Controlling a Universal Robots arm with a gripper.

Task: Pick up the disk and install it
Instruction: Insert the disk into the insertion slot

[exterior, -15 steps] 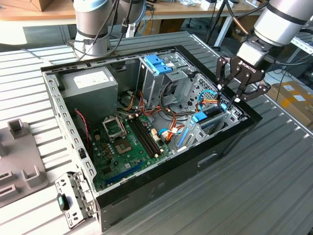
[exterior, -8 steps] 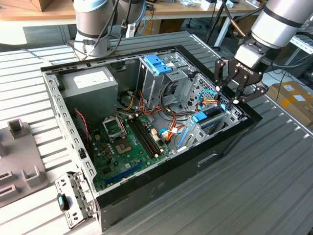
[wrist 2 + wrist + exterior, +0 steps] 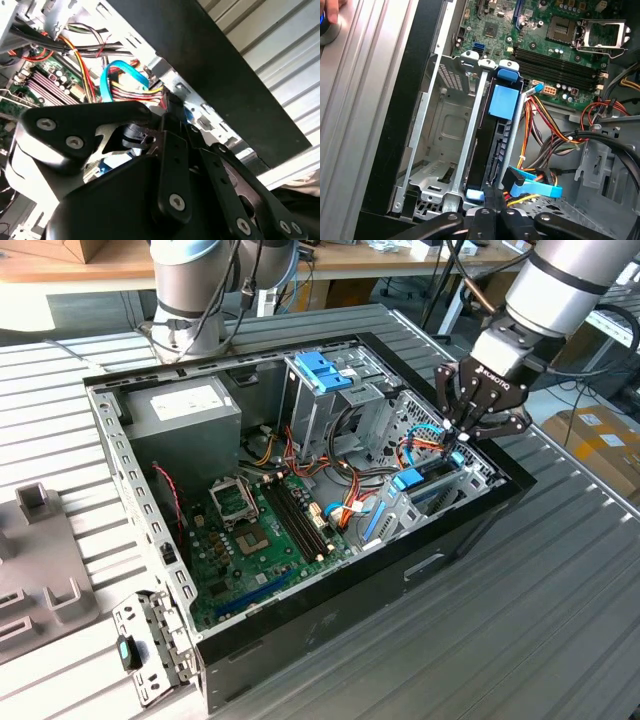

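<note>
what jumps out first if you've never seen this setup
An open computer case lies on a slatted metal table, its green motherboard exposed. The black gripper reaches down into the drive bay at the case's corner on the exterior view's right, right at the disk, which stands on edge in its slot with blue rails showing. A tall metal cage with a blue plastic top rises behind.

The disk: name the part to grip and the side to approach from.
Probably grip the disk across its narrow exposed edge, between the blue end tabs, coming straight down through the case's open side. It stands on edge in the metal bay, whose walls cover its broad faces.
</note>
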